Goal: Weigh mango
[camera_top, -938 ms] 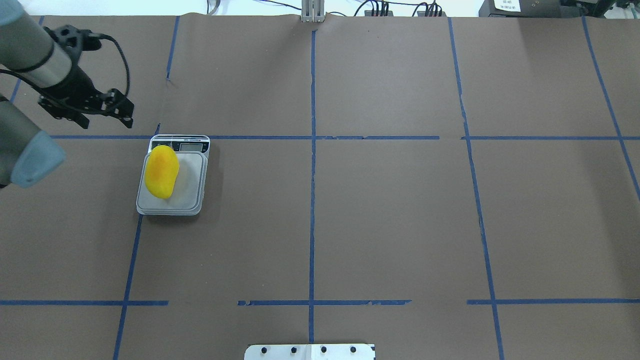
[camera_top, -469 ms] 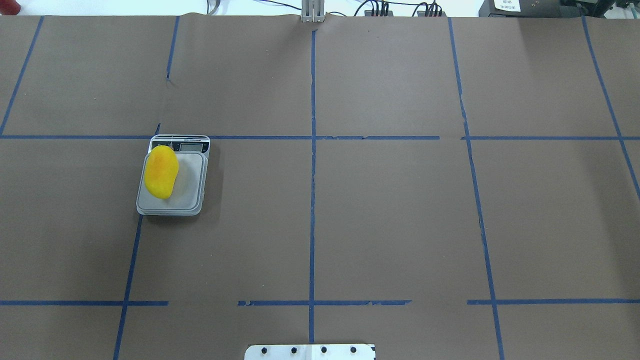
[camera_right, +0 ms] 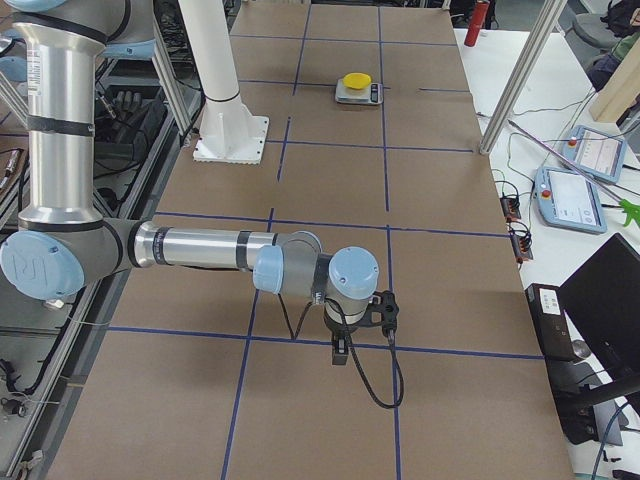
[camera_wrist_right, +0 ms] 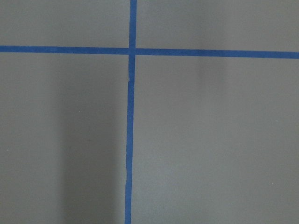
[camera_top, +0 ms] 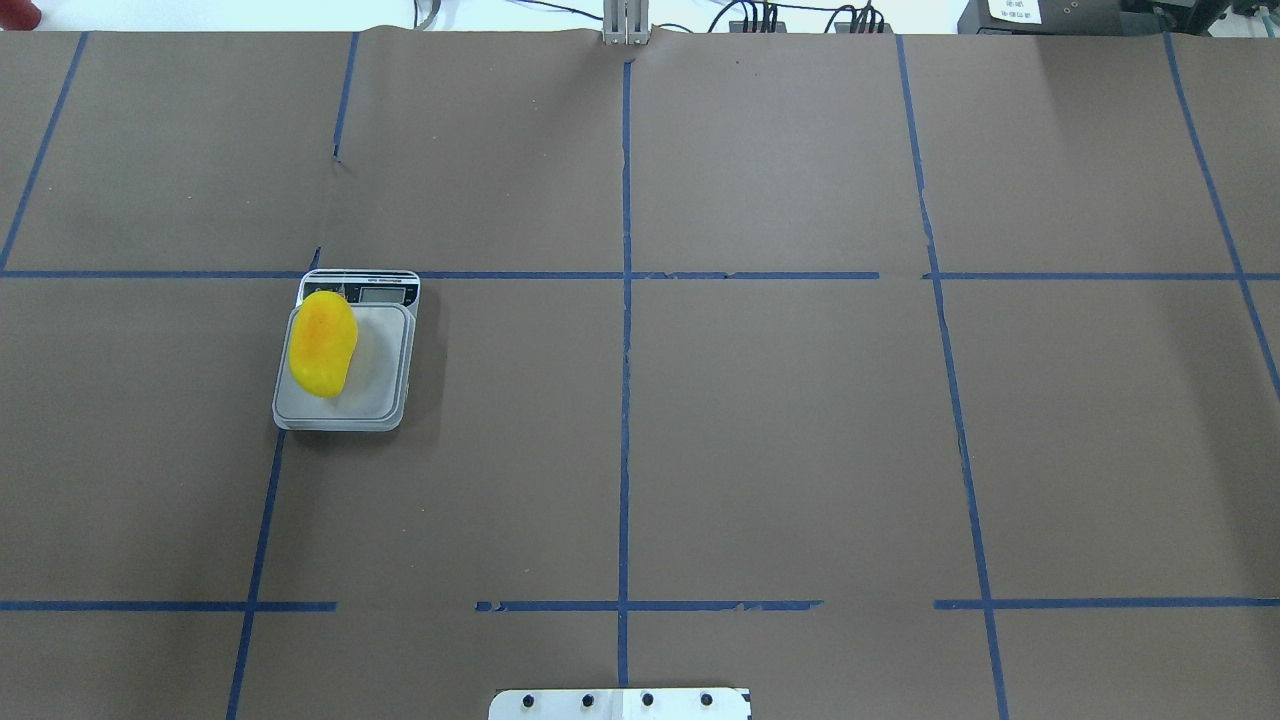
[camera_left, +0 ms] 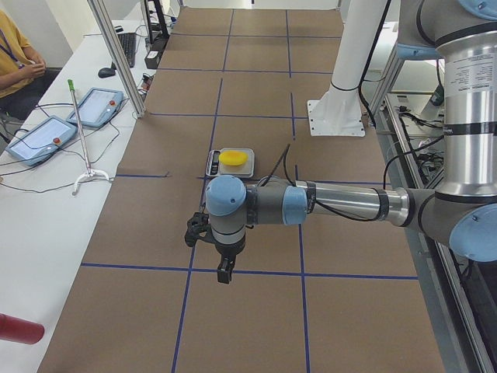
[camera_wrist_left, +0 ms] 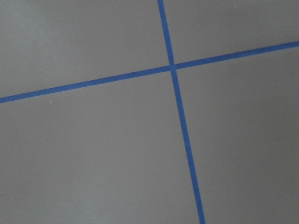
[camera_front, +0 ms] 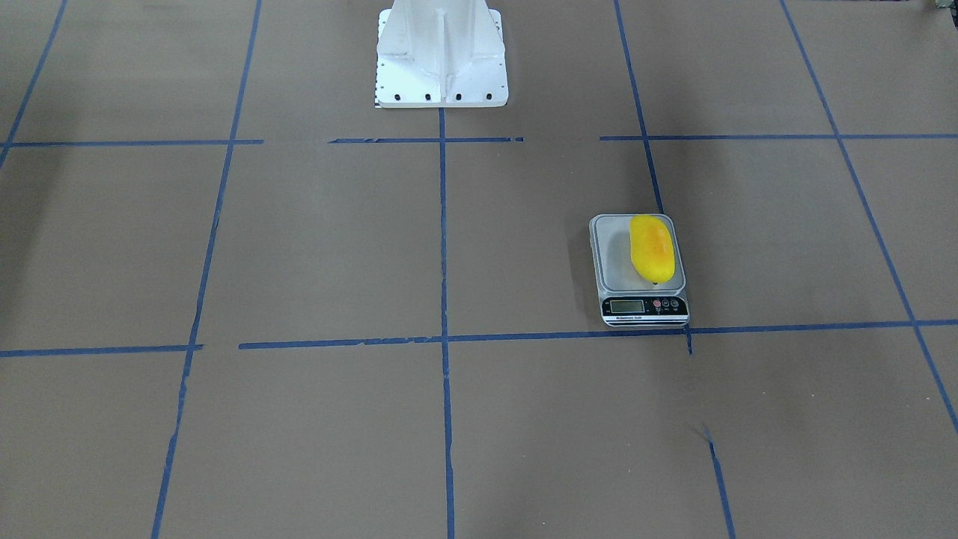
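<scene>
Mango (camera_top: pixel 323 343) rests alone on scale (camera_top: pixel 382 365) so weight reads true; left tool (camera_left: pixel 223 274), right tool (camera_right: pixel 340 354) well apart from it, left one open; right one open or closed: cannot tell.

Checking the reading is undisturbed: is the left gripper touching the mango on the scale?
Apart. The exterior left view shows the left gripper over bare table, clearly nearer the camera than the mango lying on the scale.
</scene>
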Controlling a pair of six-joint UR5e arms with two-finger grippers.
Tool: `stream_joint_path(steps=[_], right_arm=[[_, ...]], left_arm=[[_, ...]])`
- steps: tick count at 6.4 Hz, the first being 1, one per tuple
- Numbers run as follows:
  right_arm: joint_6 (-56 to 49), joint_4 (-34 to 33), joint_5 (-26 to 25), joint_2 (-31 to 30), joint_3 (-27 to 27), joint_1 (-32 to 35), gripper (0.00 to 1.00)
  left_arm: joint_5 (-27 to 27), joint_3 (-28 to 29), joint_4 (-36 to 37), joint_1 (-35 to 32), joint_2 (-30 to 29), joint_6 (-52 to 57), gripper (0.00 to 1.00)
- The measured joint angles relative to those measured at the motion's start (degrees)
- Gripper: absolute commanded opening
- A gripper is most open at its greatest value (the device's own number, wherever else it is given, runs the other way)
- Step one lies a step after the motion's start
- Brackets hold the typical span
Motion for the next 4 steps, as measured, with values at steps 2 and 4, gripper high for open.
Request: stream_joint_path(steps=[2, 4], right_arm=[[0.00, 0.00, 0.00, 0.00, 0.00, 0.00, 1.00], [0.00, 0.00, 0.00, 0.00, 0.00, 0.00, 1.00]], left_arm=[[-0.36, -0.16, 0.35, -0.37, 0.19, 0.56, 1.00], [-2.96, 0.26, 0.05, -0.50, 1.94, 0.33, 1.00]])
